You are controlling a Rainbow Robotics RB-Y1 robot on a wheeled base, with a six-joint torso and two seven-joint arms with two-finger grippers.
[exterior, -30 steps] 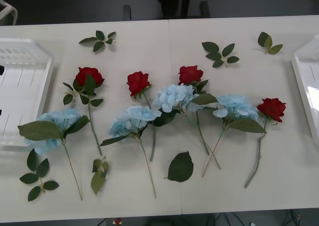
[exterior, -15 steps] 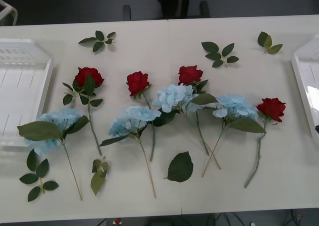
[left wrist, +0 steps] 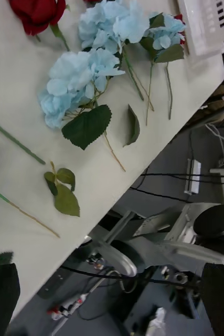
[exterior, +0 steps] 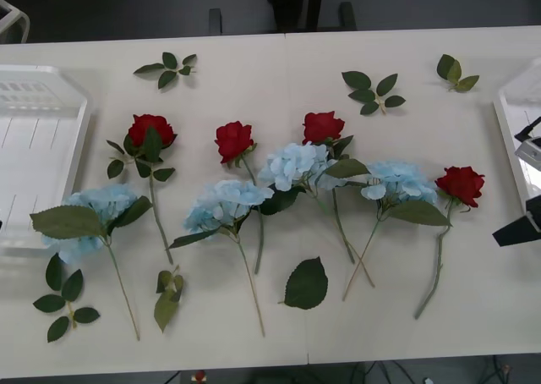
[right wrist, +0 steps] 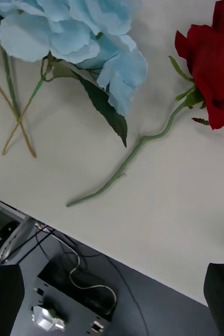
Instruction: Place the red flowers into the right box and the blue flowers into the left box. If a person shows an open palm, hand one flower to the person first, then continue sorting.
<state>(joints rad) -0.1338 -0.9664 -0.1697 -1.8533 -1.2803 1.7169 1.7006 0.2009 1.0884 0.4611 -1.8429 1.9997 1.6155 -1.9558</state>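
Several red flowers lie in a row on the table, the rightmost one (exterior: 461, 185) (right wrist: 216, 58) nearest my right gripper (exterior: 524, 185) (right wrist: 113, 270). That gripper is open and empty, over the table's right end beside this rose's stem (right wrist: 127, 163). Several blue flowers (exterior: 226, 202) (right wrist: 75, 31) (left wrist: 77, 84) lie among the roses. My left gripper (left wrist: 109, 273) is open and empty at the table's left end. The left box (exterior: 80, 139) and the right box (exterior: 505, 139) (left wrist: 206, 31) stand at the table's ends. The person is out of view.
Loose green leaf sprigs (exterior: 169, 69) (exterior: 372, 90) lie at the back, and more leaves (exterior: 306, 284) (exterior: 63, 295) near the front edge. Cables and equipment (right wrist: 75, 294) show under the table's front edge.
My right gripper has come into the front view at the right edge, beside the rightmost rose. The dark bits at the left edge a second ago have gone. The flowers have not moved.
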